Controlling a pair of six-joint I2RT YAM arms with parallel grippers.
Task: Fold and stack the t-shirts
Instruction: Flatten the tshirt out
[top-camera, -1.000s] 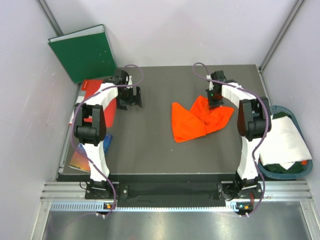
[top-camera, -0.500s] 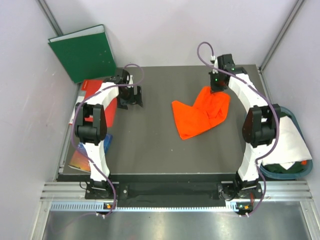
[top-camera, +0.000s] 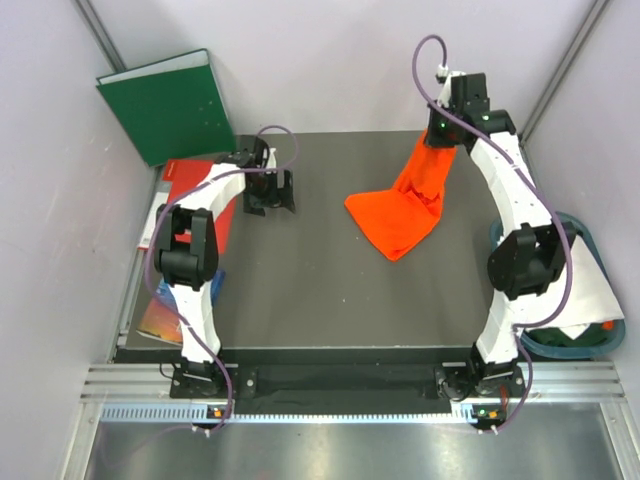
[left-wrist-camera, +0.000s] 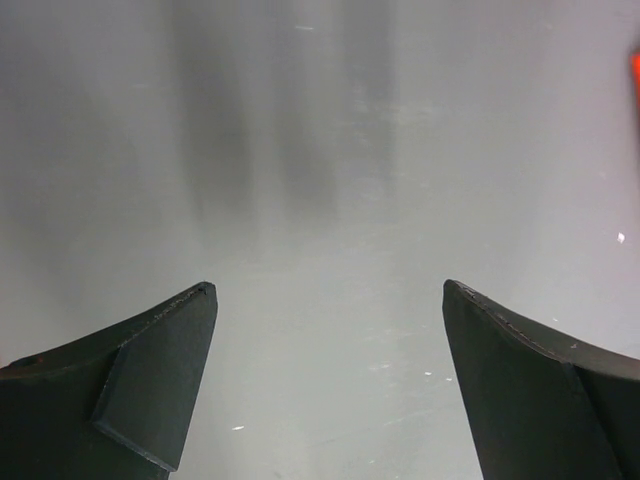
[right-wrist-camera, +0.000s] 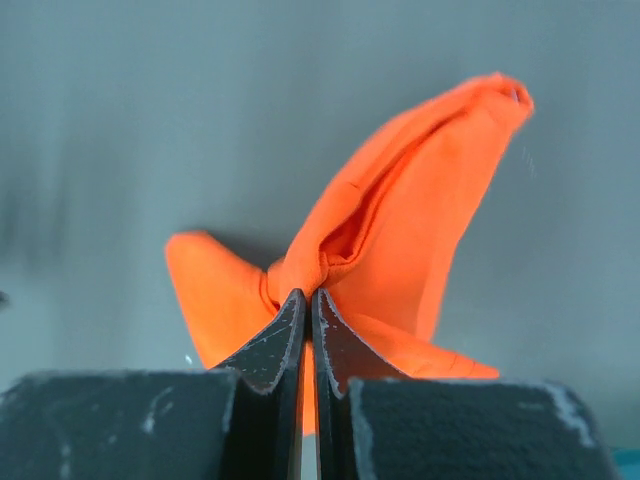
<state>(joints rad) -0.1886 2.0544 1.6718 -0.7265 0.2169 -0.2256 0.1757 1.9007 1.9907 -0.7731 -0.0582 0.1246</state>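
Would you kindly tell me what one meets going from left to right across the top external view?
green binder → left gripper → orange t-shirt → white t-shirt

No text, label, brand, number or sign can be read in any of the views. The cover of the green binder (top-camera: 165, 105) is seen to bear only pale specks. The printed cover of the colourful booklet (top-camera: 160, 318) at the left edge of the table (top-camera: 300, 290) is too small and blurred to be made out.
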